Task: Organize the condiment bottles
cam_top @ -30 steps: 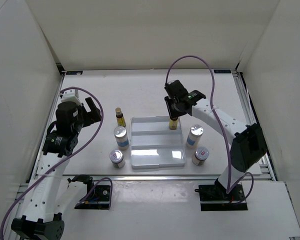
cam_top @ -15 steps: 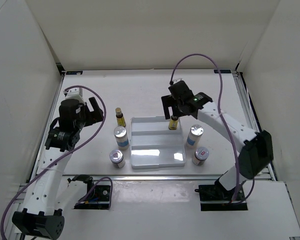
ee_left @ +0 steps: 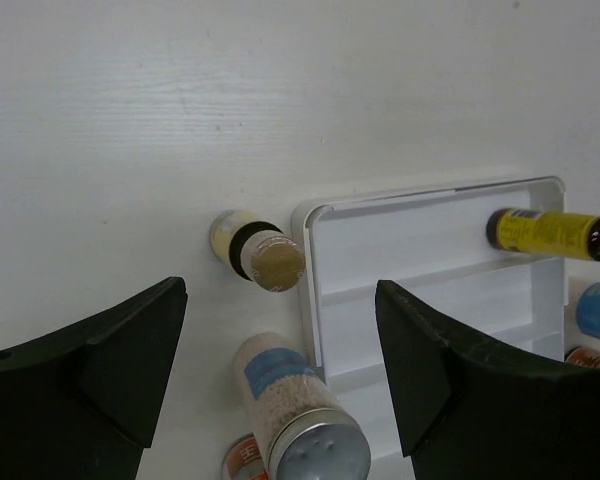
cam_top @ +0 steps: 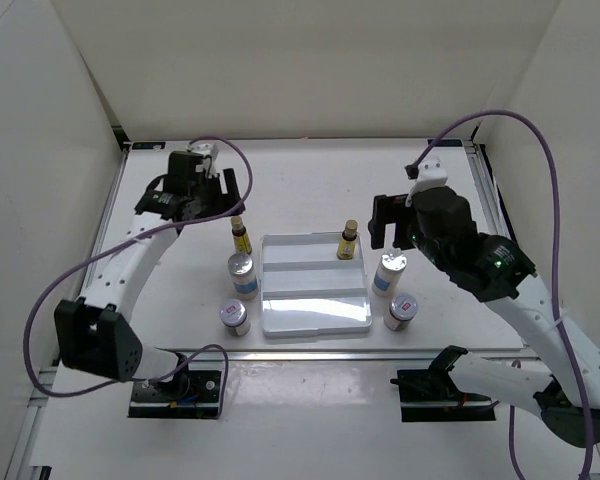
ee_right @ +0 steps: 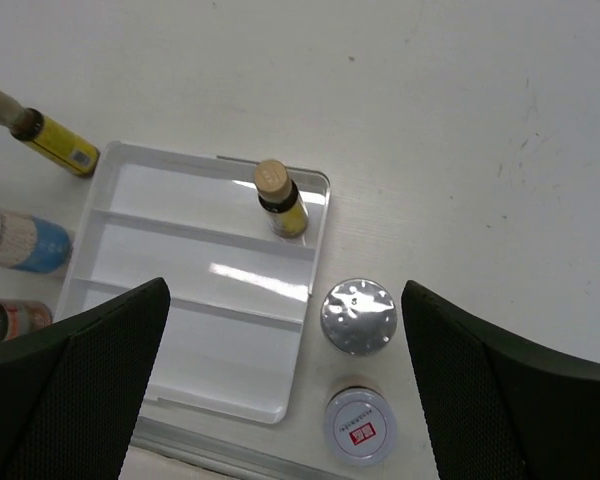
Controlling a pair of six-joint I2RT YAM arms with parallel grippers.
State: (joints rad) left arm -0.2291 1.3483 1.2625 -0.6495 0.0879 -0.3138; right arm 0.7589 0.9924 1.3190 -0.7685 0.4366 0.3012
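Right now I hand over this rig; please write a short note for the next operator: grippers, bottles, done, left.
Left gripper: open, empty, aimed at the outer amber bottle standing left of the tray.
Right gripper: open, empty.
Done: the other amber bottle stands in the tray's far compartment.
Left: the outer amber bottle, two left white jars, two right white jars, all outside the tray.
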